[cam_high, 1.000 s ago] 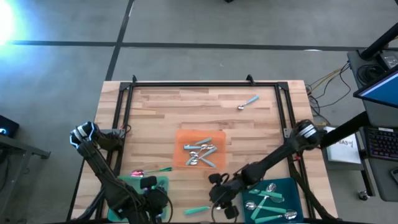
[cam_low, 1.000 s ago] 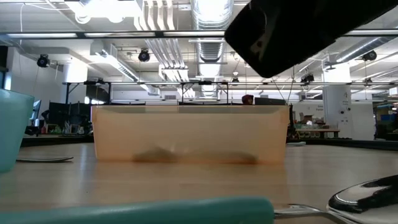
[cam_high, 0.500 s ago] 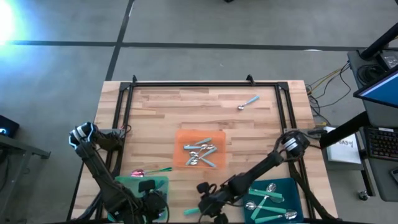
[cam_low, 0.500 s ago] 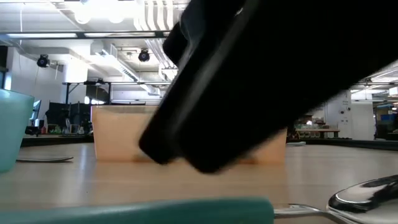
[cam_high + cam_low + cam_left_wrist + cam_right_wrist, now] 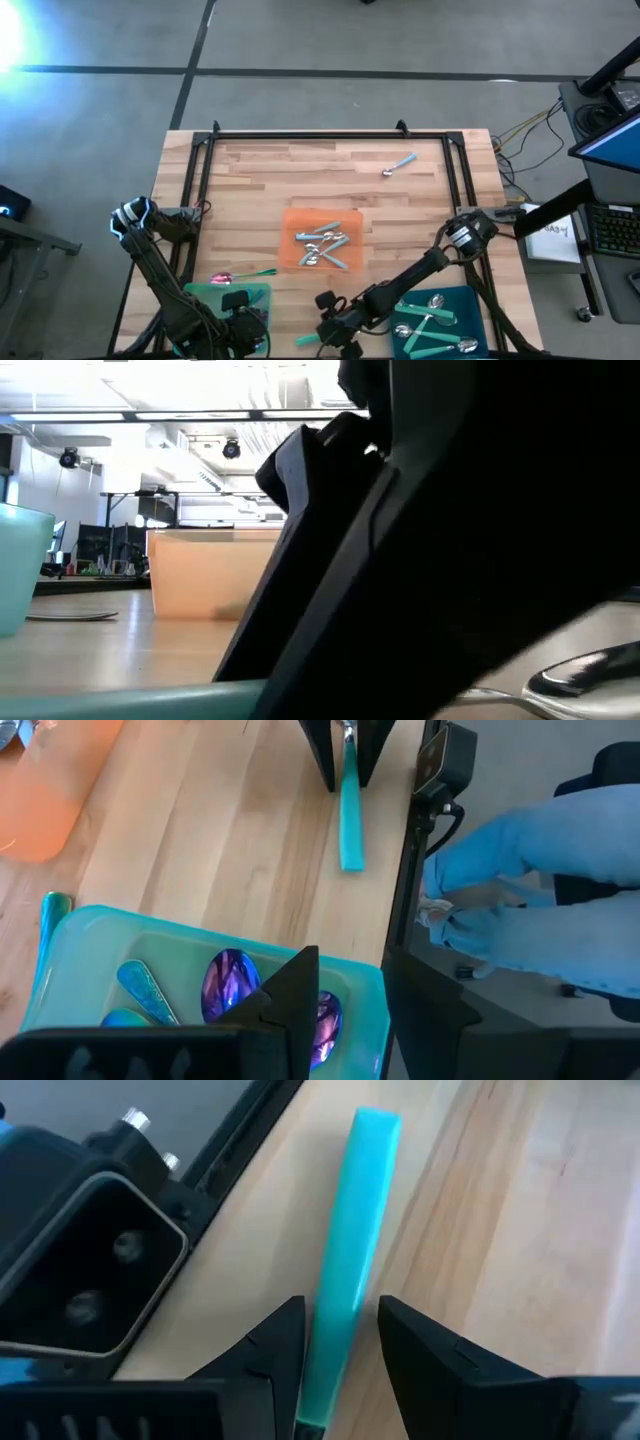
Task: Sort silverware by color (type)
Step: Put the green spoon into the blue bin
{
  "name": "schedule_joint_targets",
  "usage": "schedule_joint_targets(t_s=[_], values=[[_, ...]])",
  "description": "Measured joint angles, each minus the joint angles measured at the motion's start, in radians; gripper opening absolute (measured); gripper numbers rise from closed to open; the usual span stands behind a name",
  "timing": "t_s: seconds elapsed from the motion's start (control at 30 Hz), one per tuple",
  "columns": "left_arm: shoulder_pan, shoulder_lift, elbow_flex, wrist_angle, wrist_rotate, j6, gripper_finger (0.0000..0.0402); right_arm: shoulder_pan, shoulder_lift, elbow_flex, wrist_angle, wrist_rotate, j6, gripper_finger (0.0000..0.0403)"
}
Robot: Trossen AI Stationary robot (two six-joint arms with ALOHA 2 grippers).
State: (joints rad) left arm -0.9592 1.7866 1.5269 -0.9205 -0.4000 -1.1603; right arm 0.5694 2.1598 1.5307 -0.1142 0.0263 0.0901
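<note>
Right end effector (image 5: 335, 338), low in the high view's centre, straddles a teal spoon (image 5: 315, 339) on the wooden desk (image 5: 300, 180); an orange tray (image 5: 322, 239) holds more spoons. Left end effector (image 5: 240, 325) hovers over a green tray (image 5: 262, 296), grip unclear. Low view: ceiling lights, orange tray behind a dark arm. Right wrist view: fingers (image 5: 275, 1340) flank the handle (image 5: 350, 1250), not visibly clamped.

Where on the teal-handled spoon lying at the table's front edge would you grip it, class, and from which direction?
Grip the teal-handled spoon on its slim, straight handle, coming from above with the fingers across its width. It lies flat on the table, so only its narrow sides offer a hold. The right gripper already straddles it this way.
</note>
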Motion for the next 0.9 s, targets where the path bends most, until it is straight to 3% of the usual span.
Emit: schedule_joint_targets(t_s=[0.23, 0.43, 0.8, 0.9], values=[[0.000, 0.000, 0.000, -0.002, 0.000, 0.000, 0.0098, 0.000, 0.009, 0.002, -0.010, 0.003, 0.046, 0.0111], [0.000, 0.000, 0.000, -0.001, 0.000, 0.000, 0.0098, -0.007, 0.007, 0.005, -0.078, -0.001, 0.075, 0.0037], [0.001, 0.000, 0.000, 0.001, -0.001, -0.004, 0.0098, -0.018, -0.118, -0.004, -0.317, 0.002, 0.123, 0.0037], [0.002, 0.000, 0.000, 0.001, -0.014, 0.003, 0.0098, -0.018, -0.178, -0.004, -0.365, 0.051, 0.122, 0.0037]])
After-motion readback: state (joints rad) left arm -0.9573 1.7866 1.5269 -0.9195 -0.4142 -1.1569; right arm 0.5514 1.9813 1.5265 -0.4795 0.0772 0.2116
